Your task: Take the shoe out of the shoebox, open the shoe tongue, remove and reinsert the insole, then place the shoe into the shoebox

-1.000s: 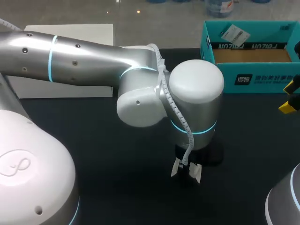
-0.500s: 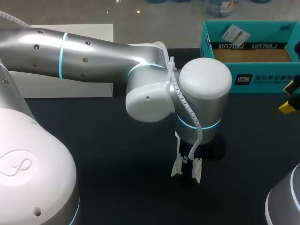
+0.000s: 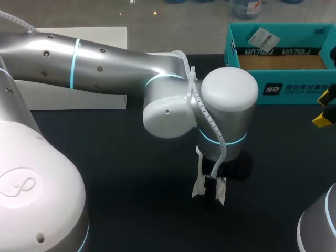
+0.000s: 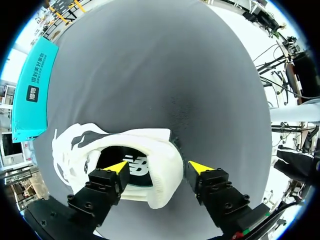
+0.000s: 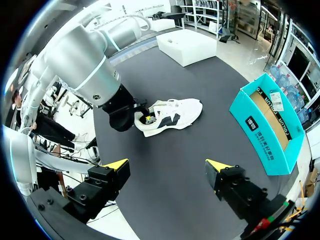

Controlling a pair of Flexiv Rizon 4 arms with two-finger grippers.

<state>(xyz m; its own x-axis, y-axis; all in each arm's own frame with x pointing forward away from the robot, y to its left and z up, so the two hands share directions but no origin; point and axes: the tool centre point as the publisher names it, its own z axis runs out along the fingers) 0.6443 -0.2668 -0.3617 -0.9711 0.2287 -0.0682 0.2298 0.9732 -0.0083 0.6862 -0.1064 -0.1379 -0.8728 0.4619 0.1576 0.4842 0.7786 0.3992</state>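
**Operator:** Where was the shoe at that moment?

**Observer:** Your white sneaker point(image 5: 167, 116) stood on the black table point(image 3: 131, 173), outside the teal shoebox point(image 5: 270, 125) and well apart from it. The shoebox stood open near the far edge of the table. In the head view your left arm point(image 3: 105, 58) came in from the left past the middle. Its wrist covered nearly all of the sneaker, and only a small white part showed under it.

**Operator:** And what did my left gripper do?

**Observer:** Your left gripper point(image 4: 159, 170) was at the heel of the sneaker with its fingers spread. One yellow tip was inside the opening, above the dark insole point(image 4: 135, 172). The other was outside, just beside the heel. The heel wall was between the two, but they did not clamp it, so the gripper held nothing.

**Operator:** And my right gripper?

**Observer:** Your right gripper point(image 5: 167, 165) hung above the table, well apart from the sneaker. Its fingers were wide apart and nothing was between them.

**Operator:** Was anything else on the table?

**Observer:** A white box point(image 5: 187, 46) lay at the far left corner.
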